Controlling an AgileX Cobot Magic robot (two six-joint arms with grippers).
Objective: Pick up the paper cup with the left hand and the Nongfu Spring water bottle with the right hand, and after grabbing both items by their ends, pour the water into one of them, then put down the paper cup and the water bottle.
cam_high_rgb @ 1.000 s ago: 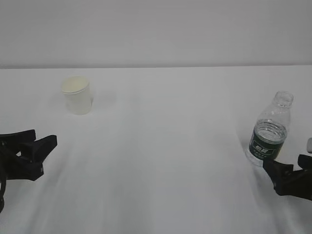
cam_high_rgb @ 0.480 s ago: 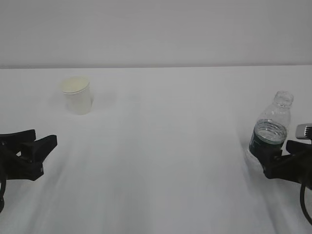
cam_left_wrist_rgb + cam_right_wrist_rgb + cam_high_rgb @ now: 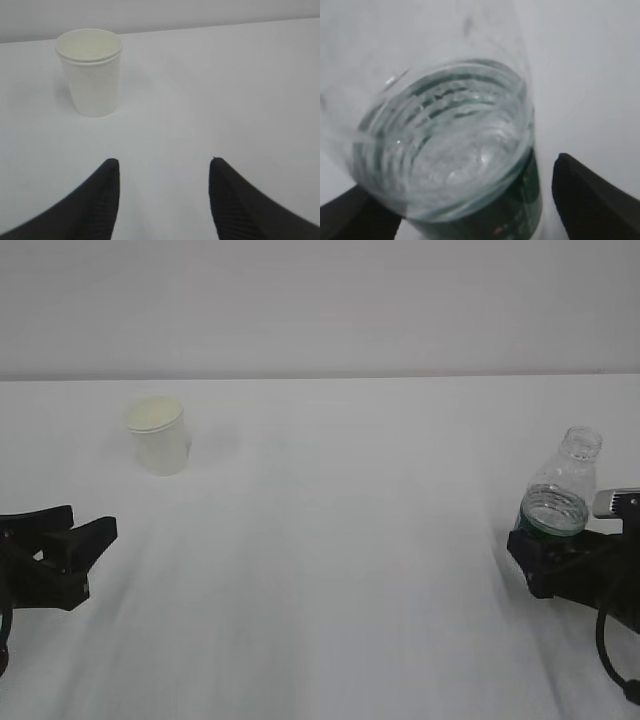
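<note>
The off-white paper cup (image 3: 158,435) stands upright at the far left of the table and shows in the left wrist view (image 3: 90,72) ahead and to the left. My left gripper (image 3: 62,552) (image 3: 164,162) is open and empty, well short of the cup. At the right, the capless Nongfu Spring water bottle (image 3: 563,485) stands upright with water (image 3: 445,150) in it. My right gripper (image 3: 553,562) (image 3: 461,172) is open with the bottle's green-labelled lower body (image 3: 520,205) between its jaws. A gap shows beside the right finger (image 3: 590,200).
The white table (image 3: 350,540) runs back to a plain grey wall (image 3: 320,300). Nothing else stands on it between the cup and the bottle.
My right gripper has come down slightly and moved in around the bottle's lower body, now covering its label in the exterior view. The left gripper and the cup have stayed put.
</note>
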